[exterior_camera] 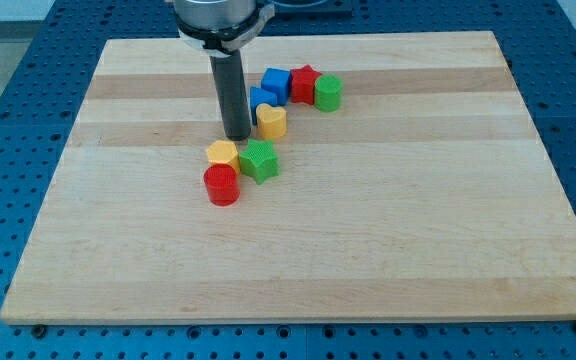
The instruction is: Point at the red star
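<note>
The red star point(304, 83) lies near the view's top centre, between a blue cube point(276, 82) on its left and a green cylinder point(328, 92) on its right. My tip point(236, 135) rests on the board to the left and below the star, just left of a yellow heart-like block point(271, 121) and a second blue block point(261, 100). The tip is apart from the red star, with those blocks between them.
Below the tip sit a yellow hexagon-like block point(223, 153), a green star point(259, 160) and a red cylinder point(222, 185), close together. The wooden board point(418, 230) lies on a blue perforated table point(8, 120).
</note>
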